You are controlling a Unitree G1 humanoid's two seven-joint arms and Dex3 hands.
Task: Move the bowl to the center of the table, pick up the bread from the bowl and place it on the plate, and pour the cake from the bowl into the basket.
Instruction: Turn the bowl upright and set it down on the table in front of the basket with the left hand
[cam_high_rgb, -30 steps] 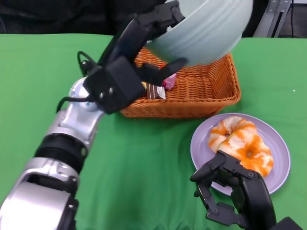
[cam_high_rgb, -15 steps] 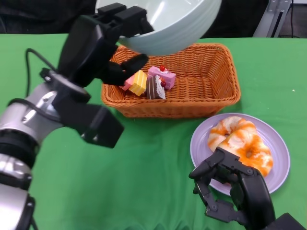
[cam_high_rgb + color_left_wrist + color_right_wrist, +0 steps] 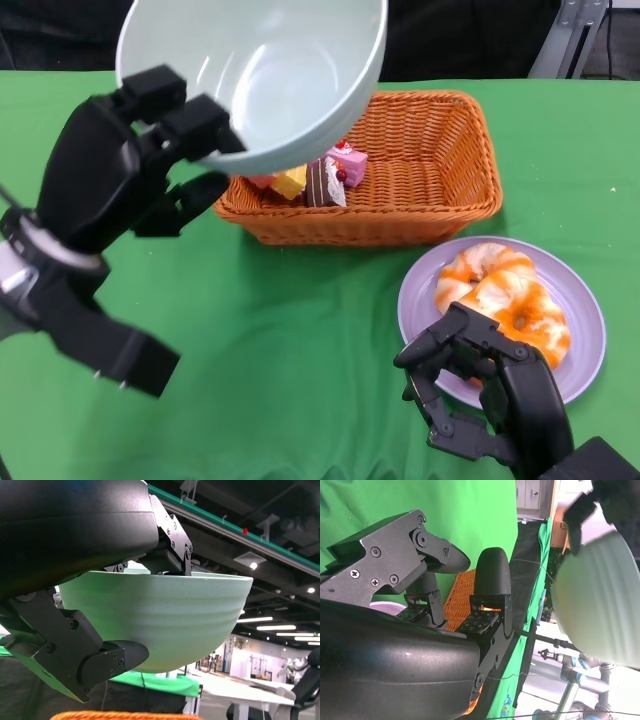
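Left hand [image 3: 120, 185] grips the pale green bowl [image 3: 255, 75] by its rim, fingers over the edge and thumb under the outside wall. Bowl is lifted off the green worktop [image 3: 300, 350], above the left end of the wicker basket [image 3: 430, 190], tilted with its inside facing the head camera; nothing visible inside it. Left wrist view shows the same bowl [image 3: 160, 620] from the side, rim roughly level in that picture, left hand [image 3: 90, 605] clamping it, an orange sliver of basket [image 3: 115, 715] at the picture edge.

Cake pieces [image 3: 320, 175] lie in the basket's left part, just under the bowl's rim: a yellow one, a dark one, a pink one with a red topping.

Bread [image 3: 505, 305], orange and white glazed, sits on the lilac plate [image 3: 580, 340], which is on the worktop just beside the basket's near right corner.

Right hand [image 3: 490, 395] holds nothing, fingers curled loosely but apart, at the near left edge of the plate; can't tell whether it touches it. Right wrist view: right hand [image 3: 445, 610] fingers nearly closed, basket [image 3: 462, 595] behind them, bowl [image 3: 597, 600] raised on the far side.
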